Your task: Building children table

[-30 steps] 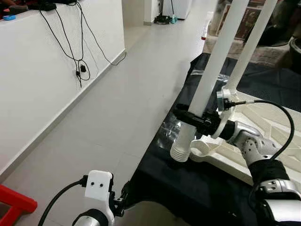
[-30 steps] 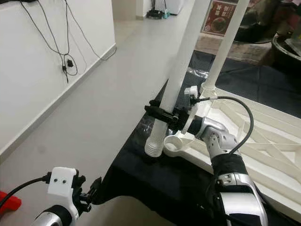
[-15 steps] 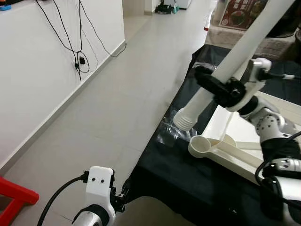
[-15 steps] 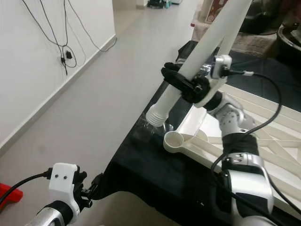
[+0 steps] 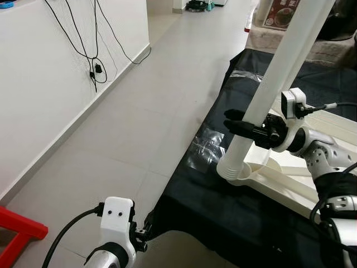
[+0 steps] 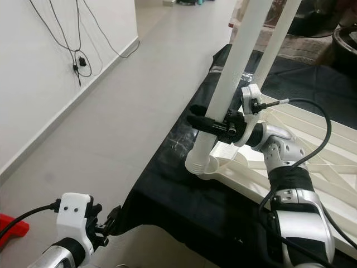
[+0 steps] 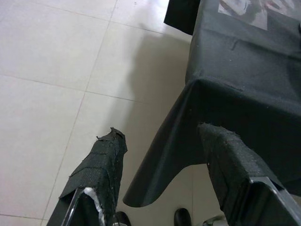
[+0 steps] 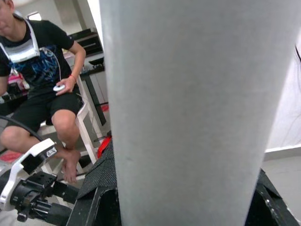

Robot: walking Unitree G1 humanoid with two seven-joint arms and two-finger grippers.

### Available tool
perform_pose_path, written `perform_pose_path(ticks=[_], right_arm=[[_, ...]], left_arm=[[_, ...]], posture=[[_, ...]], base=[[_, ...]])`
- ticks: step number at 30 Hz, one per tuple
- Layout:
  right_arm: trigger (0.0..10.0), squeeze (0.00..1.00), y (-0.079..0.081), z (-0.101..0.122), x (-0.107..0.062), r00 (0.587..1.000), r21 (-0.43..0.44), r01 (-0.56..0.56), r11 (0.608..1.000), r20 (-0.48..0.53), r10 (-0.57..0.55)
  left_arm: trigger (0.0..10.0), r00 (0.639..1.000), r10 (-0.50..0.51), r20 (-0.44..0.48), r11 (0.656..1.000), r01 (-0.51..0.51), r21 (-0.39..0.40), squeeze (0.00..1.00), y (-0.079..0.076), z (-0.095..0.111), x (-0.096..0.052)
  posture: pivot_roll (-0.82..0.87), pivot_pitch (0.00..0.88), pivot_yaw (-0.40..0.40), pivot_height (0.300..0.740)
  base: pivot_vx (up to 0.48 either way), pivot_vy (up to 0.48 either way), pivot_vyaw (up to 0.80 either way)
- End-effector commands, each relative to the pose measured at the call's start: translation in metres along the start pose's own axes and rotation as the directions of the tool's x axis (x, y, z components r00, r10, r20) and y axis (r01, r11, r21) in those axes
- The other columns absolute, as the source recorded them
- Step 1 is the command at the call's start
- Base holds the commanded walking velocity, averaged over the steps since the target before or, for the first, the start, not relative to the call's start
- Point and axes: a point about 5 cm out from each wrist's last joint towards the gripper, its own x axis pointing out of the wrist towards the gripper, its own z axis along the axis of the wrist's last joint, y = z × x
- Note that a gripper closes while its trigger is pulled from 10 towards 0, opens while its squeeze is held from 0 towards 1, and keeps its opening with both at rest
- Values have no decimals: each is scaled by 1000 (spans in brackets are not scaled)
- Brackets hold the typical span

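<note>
The white tabletop (image 5: pixel 290 180) lies upside down on a black cloth (image 5: pixel 223 215). My right gripper (image 5: pixel 249 128) is shut on a long white table leg (image 5: pixel 279 61), low on its shaft. The leg stands nearly upright, and its ribbed lower end (image 6: pixel 196 165) is just above and beside the ring socket at the tabletop's near corner. A second white leg (image 6: pixel 280 33) stands upright at the far corner. The held leg (image 8: pixel 188 103) is close up in the right wrist view. My left gripper (image 7: pixel 162 165) hangs open low beside the cloth's hanging corner, over the floor tiles.
A white wall (image 5: pixel 33 95) with dangling black cables (image 5: pixel 95 67) runs along the left. A red object (image 5: pixel 17 230) lies on the floor at lower left. Crumpled clear plastic (image 5: pixel 206 149) lies on the cloth. A person (image 8: pixel 42 84) sits on a white chair.
The leg was tilted with its ribbed end raised above the socket. It is now close to upright with that end close to the corner ring, not yet in it. The left arm has stayed put.
</note>
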Motion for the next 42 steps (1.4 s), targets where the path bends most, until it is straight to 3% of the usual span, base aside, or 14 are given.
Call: perform_pose_path(ticks=[1, 8, 18, 24, 30, 37, 39, 42], right_arm=[[10000, 0, -1, -6, -5, 998, -22, 21, 1000, -62, -22], [10000, 0, -10, -9, -14, 991, -19, 102, 995, -80, -103], [10000, 0, -6, -14, -24, 994, 39, 51, 998, -96, -47], [10000, 0, -6, -19, -28, 992, 32, 61, 998, -113, -57], [10000, 0, -10, -30, -24, 970, -75, 144, 987, -185, -155], [10000, 0, -7, -31, -16, 972, -115, 94, 989, -205, -116], [10000, 0, -3, -31, -5, 971, -184, 60, 981, -218, -100], [10000, 0, 1, -32, 2, 972, -214, 46, 976, -217, -94]], left_arm=[[10000, 1000, -3, -16, 1000, 3, -2, 0, 0, -2, -3], [10000, 1000, -3, -19, 1000, 3, -1, 0, 0, -2, -3], [10000, 1000, 0, -22, 1000, 0, -4, 0, -1, -2, -4], [10000, 1000, -2, -24, 1000, 2, 0, 0, 0, -1, -5], [10000, 1000, -6, -27, 1000, 6, 7, 0, 1, -1, -5], [10000, 1000, -7, -29, 1000, 8, 8, 0, 0, -2, -4], [10000, 1000, -7, -27, 1000, 7, 6, 0, 0, -2, -3], [10000, 1000, -7, -27, 1000, 7, 6, 0, 0, -3, -1]], posture=[[180, 192, -17, 740], [189, 192, -24, 740], [186, 197, -22, 740], [189, 199, -15, 740], [191, 196, -11, 740], [188, 191, -12, 740], [181, 180, -17, 740], [177, 173, -18, 740]], base=[[0, 0, 0], [0, 0, 0], [0, 0, 0], [0, 0, 0], [0, 0, 0], [0, 0, 0], [0, 0, 0], [0, 0, 0]])
